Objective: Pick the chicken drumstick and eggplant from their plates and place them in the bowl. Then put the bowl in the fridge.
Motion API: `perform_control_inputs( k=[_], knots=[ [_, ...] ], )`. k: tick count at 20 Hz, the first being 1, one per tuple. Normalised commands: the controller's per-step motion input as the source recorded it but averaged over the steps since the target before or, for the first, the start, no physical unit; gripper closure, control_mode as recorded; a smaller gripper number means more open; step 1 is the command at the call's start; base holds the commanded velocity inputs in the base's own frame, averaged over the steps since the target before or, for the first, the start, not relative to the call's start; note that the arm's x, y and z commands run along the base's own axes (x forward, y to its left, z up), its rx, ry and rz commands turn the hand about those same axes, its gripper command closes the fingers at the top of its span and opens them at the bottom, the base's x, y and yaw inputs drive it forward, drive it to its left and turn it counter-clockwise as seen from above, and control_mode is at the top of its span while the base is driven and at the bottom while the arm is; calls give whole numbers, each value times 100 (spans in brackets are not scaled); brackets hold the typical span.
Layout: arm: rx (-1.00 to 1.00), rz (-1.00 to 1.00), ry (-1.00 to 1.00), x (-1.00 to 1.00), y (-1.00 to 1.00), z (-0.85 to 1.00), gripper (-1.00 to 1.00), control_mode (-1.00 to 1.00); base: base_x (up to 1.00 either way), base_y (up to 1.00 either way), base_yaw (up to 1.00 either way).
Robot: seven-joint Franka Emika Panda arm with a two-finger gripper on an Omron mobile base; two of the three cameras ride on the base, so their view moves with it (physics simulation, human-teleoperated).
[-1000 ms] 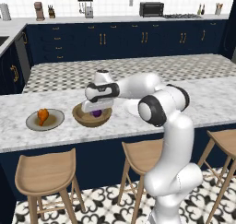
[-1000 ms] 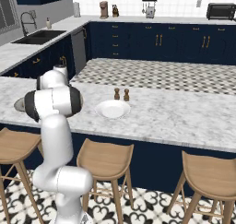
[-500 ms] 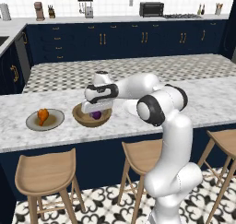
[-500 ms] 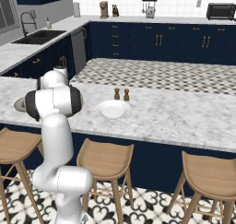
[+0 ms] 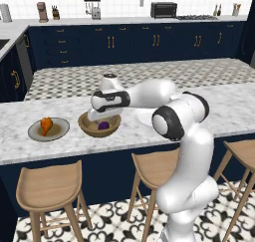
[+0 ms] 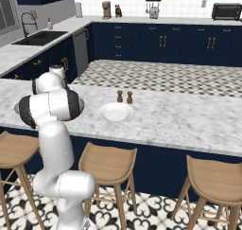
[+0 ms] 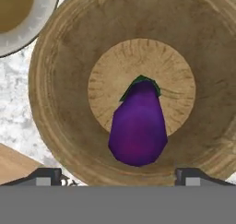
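The dark purple eggplant (image 7: 138, 126) lies loose on the floor of the wooden bowl (image 7: 60, 80), green cap pointing away from the hand. My gripper (image 7: 117, 174) hovers just above it, open, with one fingertip on each side of it and nothing between them. From the left base view the hand (image 5: 102, 116) reaches down over the bowl (image 5: 112, 131), with the eggplant (image 5: 103, 125) visible inside. The orange chicken drumstick (image 5: 46, 125) rests on the grey plate (image 5: 35, 133) just left of the bowl. The white plate (image 6: 116, 112) sits bare to the right of the arm.
Two small shakers (image 6: 125, 97) stand behind the white plate. Wooden stools (image 5: 50, 186) line the counter's near edge. The grey plate's rim (image 7: 27, 34) lies close beside the bowl. Navy cabinets and a back counter with appliances run along the far wall.
The jaws have spread wide and the eggplant now lies free in the bowl. The arm has barely moved.
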Motion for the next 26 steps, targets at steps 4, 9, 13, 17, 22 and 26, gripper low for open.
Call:
perform_control_inputs(
  k=[4,9,13,17,22,26],
  knots=[
    [2,-6,-1,-97,-49,52,-100,-100,0,0,0],
    [0,-1,0,-98,-90,17,-100,-100,0,0,0],
    [0,-3,-2,-85,-57,17,-100,-100,0,0,0],
    [0,-2,-5,-44,-52,33,-100,-100,0,0,0],
    [8,-4,-3,-21,-4,24,-100,-100,0,0,0],
    [0,-11,0,-16,-22,21,-100,-100,0,0,0]
  ],
)
